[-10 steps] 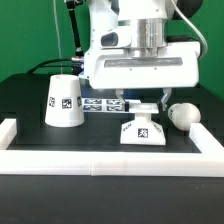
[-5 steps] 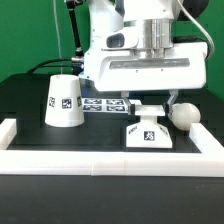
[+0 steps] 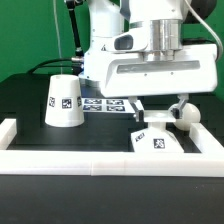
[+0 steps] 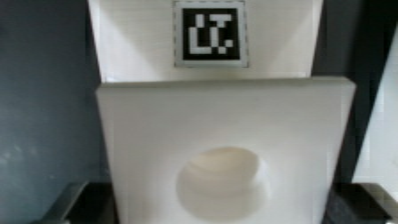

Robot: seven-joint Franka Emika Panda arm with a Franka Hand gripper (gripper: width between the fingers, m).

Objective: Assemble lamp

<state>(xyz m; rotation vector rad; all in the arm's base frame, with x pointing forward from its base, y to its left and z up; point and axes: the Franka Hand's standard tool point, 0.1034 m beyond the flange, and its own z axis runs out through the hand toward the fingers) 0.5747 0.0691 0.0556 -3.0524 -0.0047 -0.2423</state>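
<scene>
The white lamp base (image 3: 156,139) lies on the black table near the front wall, its tag facing the camera. My gripper (image 3: 159,108) is straight above it with a finger on each side, shut on the base. In the wrist view the base (image 4: 214,110) fills the picture, with its tag at the far end and its round socket hole (image 4: 222,185) between my dark fingertips (image 4: 82,200). The round bulb (image 3: 186,116) lies just beyond the base on the exterior view's right, next to one finger. The cone shade (image 3: 63,102) stands at the exterior view's left.
A white wall (image 3: 100,161) runs along the front of the table, with short side walls at both ends. The marker board (image 3: 104,104) lies flat behind the base. The robot's white body (image 3: 150,70) hangs over the middle.
My gripper has moved toward the exterior view's right and toward the front wall, and the base has moved with it, ending close beside the bulb.
</scene>
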